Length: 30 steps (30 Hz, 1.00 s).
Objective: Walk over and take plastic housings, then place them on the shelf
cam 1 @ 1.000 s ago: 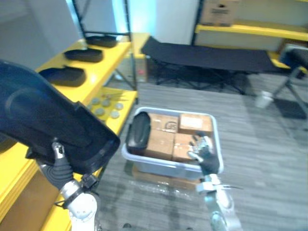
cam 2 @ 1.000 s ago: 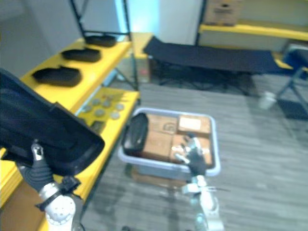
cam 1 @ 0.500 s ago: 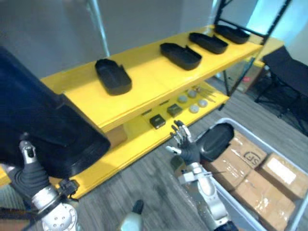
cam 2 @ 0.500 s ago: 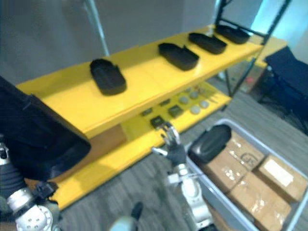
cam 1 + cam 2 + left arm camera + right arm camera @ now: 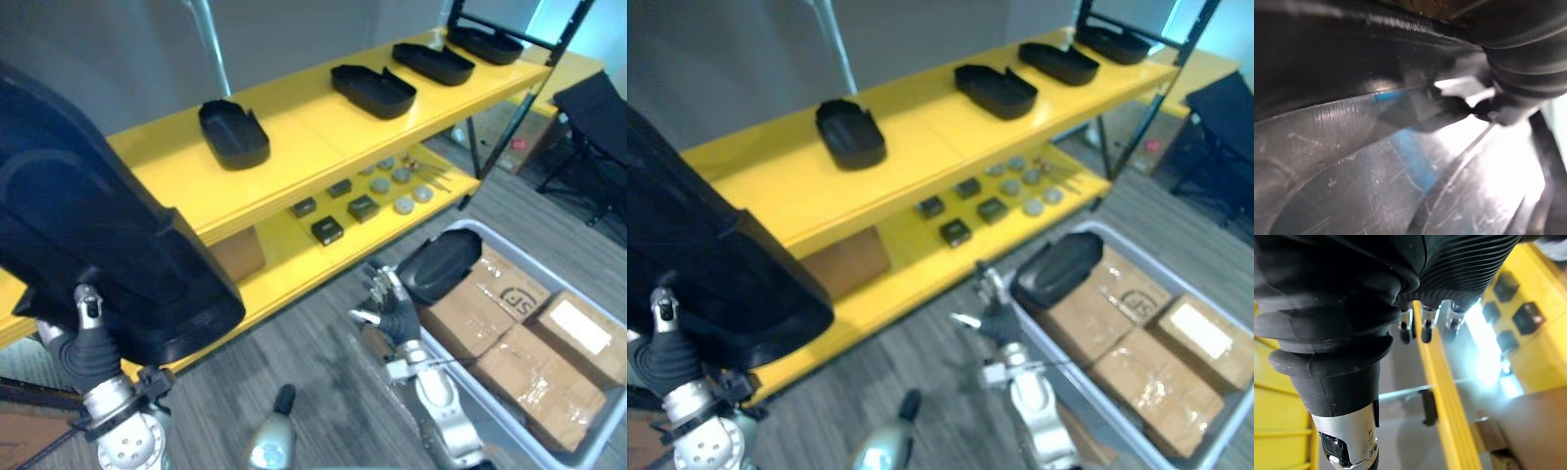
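Large housing carried at the shelf's left end, free hand idle by the bin

At the left, a large black plastic housing [image 5: 98, 235] is borne up by the left hand [image 5: 91, 345], raised in front of the left end of the yellow shelf [image 5: 304, 147]. That hand is clasped round it. A slip or tilt is still judged possible. The carried housing also covers the bare stretch of the top tier, so its edge could be struck, or the nearest placed housing [image 5: 233, 134] knocked. Small parts [image 5: 327, 229] are laid on the shelf's lower tier. In front of the shelf's right half the right hand [image 5: 392, 311] is held raised and released, empty, just beside the grey bin [image 5: 466, 227], in which another housing [image 5: 439, 266] is propped against cardboard boxes [image 5: 490, 313].
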### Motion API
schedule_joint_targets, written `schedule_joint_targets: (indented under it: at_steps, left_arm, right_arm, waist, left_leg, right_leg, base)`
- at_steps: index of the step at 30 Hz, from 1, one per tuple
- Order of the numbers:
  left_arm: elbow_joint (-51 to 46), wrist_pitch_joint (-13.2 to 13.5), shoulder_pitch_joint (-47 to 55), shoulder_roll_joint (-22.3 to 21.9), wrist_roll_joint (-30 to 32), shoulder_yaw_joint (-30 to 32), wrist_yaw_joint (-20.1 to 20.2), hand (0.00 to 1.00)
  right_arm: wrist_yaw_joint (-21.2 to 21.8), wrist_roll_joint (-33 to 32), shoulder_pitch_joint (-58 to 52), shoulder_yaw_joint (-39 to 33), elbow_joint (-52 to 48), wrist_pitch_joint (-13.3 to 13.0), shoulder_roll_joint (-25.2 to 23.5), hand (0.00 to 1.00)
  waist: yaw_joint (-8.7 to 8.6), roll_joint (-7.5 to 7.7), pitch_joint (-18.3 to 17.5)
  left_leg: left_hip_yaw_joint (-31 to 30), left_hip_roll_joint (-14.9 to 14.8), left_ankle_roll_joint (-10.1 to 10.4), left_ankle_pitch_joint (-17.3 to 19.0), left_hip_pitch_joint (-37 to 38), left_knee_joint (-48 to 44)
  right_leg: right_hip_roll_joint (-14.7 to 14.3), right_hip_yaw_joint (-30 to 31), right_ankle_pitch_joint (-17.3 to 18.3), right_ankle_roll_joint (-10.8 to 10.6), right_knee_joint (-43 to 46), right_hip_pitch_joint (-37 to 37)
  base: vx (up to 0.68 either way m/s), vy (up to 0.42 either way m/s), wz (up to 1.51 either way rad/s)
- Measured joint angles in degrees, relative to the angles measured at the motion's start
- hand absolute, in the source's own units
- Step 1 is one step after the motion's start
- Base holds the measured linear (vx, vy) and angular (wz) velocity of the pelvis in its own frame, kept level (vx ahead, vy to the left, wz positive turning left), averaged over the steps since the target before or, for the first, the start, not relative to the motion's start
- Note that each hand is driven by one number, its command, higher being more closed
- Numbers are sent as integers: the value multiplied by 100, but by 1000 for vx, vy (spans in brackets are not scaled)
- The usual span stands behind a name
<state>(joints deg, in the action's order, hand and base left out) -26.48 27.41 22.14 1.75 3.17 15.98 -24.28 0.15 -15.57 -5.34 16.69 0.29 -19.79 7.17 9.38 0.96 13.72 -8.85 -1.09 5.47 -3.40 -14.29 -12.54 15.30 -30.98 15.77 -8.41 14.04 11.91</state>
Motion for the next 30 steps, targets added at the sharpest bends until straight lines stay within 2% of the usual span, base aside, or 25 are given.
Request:
schedule_joint_targets:
  at_steps: [1,2,3,4,5,6,7,8,9,10,11,13,14,15,17,18,19,20,21,22,23,25,27,28,30]
  left_arm:
    - [-48,1,0,-3,0,47,27,100]
    - [-149,3,2,1,4,167,96,100]
    - [-292,4,65,5,5,254,118,100]
    - [-345,8,71,0,0,280,156,100]
    - [-354,17,25,-3,4,300,210,100]
    - [-364,14,28,53,15,320,207,100]
    - [-368,11,21,88,19,336,193,100]
    - [-371,-34,-31,195,19,360,156,100]
    - [-365,-154,-105,301,21,350,63,100]
    - [-352,-202,-151,318,18,350,43,100]
    - [-291,-254,-253,376,11,338,-2,100]
    - [-109,-286,-521,545,-1,291,-80,100]
    - [14,-320,-722,615,-2,236,-124,100]
    - [227,-422,-1038,721,-1,122,-202,100]
    - [501,-534,-1268,727,-1,82,-222,100]
    - [652,-655,-1333,724,2,36,-236,100]
    - [743,-786,-1292,721,1,9,-266,100]
    - [788,-851,-1228,651,4,2,-284,100]
    - [812,-919,-1063,412,0,-96,-280,100]
    - [803,-924,-871,242,-1,-94,-239,100]
    - [803,-925,-803,195,-5,-91,-222,100]
    - [799,-943,-741,94,1,-91,-167,100]
    - [712,-933,-758,-27,-8,-94,-30,100]
    - [683,-931,-763,-24,-29,-95,20,100]
    - [594,-952,-758,2,-37,-98,106,100]
  right_arm:
    - [-1,3,9,-14,0,-5,-48,0]
    - [-19,11,14,-34,-7,-10,-134,0]
    - [-22,11,10,-44,-12,-12,-182,0]
    - [-17,0,7,-76,-40,-14,-185,0]
    - [-17,-1,10,-203,-140,-19,-175,0]
    - [-24,2,14,-289,-200,-39,-190,0]
    - [-18,1,46,-322,-210,-72,-215,0]
    - [18,1,196,-405,-180,-132,-286,0]
    - [51,3,336,-444,-147,-153,-310,0]
    - [96,10,390,-468,-136,-155,-301,0]
    - [178,14,453,-535,-149,-177,-280,0]
    - [295,-9,480,-666,-263,-221,-188,0]
    - [381,-119,509,-733,-317,-233,-73,0]
    - [591,-372,638,-842,-411,-230,144,0]
    - [819,-689,809,-923,-447,-205,298,0]
    - [982,-891,887,-954,-452,-155,345,0]
    - [1166,-1086,997,-943,-453,-103,353,0]
    - [1262,-1135,1080,-924,-457,-64,381,0]
    - [1328,-1195,1189,-912,-448,8,514,0]
    - [1368,-1298,1285,-860,-440,44,579,0]
    - [1370,-1330,1326,-828,-443,53,608,0]
    - [1384,-1361,1399,-806,-463,61,621,0]
    - [1509,-1367,1401,-693,-690,72,616,0]
    - [1529,-1366,1403,-615,-785,73,607,0]
    - [1568,-1168,1459,-253,-1045,67,513,0]
  waist:
    - [25,43,4]
    - [104,178,-27]
    - [178,346,-100]
    - [210,365,-128]
    - [221,321,-206]
    - [193,363,-369]
    - [172,378,-429]
    - [95,350,-406]
    - [22,336,-397]
    - [-8,306,-381]
    - [-73,201,-365]
    - [-117,95,-399]
    - [-221,28,-420]
    - [-341,-25,-414]
    - [-416,-11,-424]
    - [-416,28,-448]
    - [-407,151,-498]
    - [-412,209,-569]
    - [-378,-63,-612]
    - [-333,-246,-666]
    - [-311,-295,-687]
    - [-292,-336,-713]
    - [-295,-353,-737]
    - [-293,-349,-743]
    - [-153,-264,-792]
  left_leg:
    - [16,49,-22,131,-81,-196]
    - [136,149,-150,411,-219,-570]
    - [345,262,-383,726,-296,-915]
    - [402,297,-381,869,-278,-1016]
    - [398,346,-342,1077,-270,-1193]
    - [401,435,-463,1177,-276,-1188]
    - [395,459,-521,1232,-263,-1174]
    - [307,504,-636,1336,-136,-1145]
    - [246,532,-729,1397,102,-1027]
    - [217,524,-746,1407,285,-913]
    - [142,456,-693,1374,671,-671]
    - [-5,404,-681,1375,1093,-360]
    - [-190,383,-655,1392,1149,-323]
    - [-483,386,-609,1420,1222,-259]
    - [-743,403,-493,1489,1297,-280]
    - [-817,431,-381,1556,1367,-295]
    - [-838,511,-243,1659,1425,-314]
    - [-903,532,-148,1773,1432,-364]
    - [-931,271,-112,1860,1398,-440]
    - [-874,60,-95,1848,1411,-353]
    - [-749,-27,-36,1803,1416,-283]
    - [-90,-179,-1,1610,1420,-135]
    - [792,-284,-154,1478,1432,41]
    - [806,-274,-180,1450,1430,110]
    - [611,-177,-142,1375,1439,234]
  right_leg:
    - [35,7,29,36,1,8]
    - [134,77,84,140,-27,26]
    - [226,159,139,413,-147,106]
    - [221,159,119,725,-137,183]
    - [376,324,-257,913,506,12]
    - [584,620,-652,867,1203,-414]
    - [642,788,-846,873,1509,-599]
    - [729,1123,-1088,751,2257,-945]
    - [682,1266,-704,722,2984,-1286]
    - [607,1259,-500,723,3188,-1381]
    - [329,1188,-180,787,3191,-1495]
    - [-77,1204,78,838,2679,-1810]
    - [-301,1329,92,858,2245,-1981]
    - [-559,1787,12,733,1590,-2281]
    - [-673,2223,-166,490,1026,-2462]
    - [-671,2347,-362,435,694,-2459]
    - [-593,2427,-895,496,310,-2373]
    - [-521,2425,-1377,271,277,-2308]
    - [-693,2067,-1335,386,122,-2076]
    - [-838,1812,-1367,436,-105,-1874]
    - [-859,1669,-1360,478,-188,-1782]
    - [-869,1300,-1335,523,-399,-1475]
    - [-850,790,-1334,524,-665,-1097]
    - [-846,705,-1334,524,-700,-1051]
    - [-811,556,-1356,490,-911,-907]
  base:
    - [77,130,-4]
    - [129,152,-14]
    - [175,146,-17]
    - [253,133,-4]
    - [293,189,17]
    - [358,264,22]
    - [392,273,20]
    - [356,169,17]
    - [381,111,15]
    - [301,66,15]
    - [433,74,14]
    - [350,19,39]
    - [304,-68,103]
    - [283,-93,113]
    - [247,-145,99]
    - [294,-256,102]
    - [342,-369,103]
    - [327,-379,111]
    - [309,-364,102]
    - [255,-250,87]
    - [234,-218,87]
    - [171,-156,95]
    - [131,-99,111]
    - [104,-29,94]
    - [105,24,63]
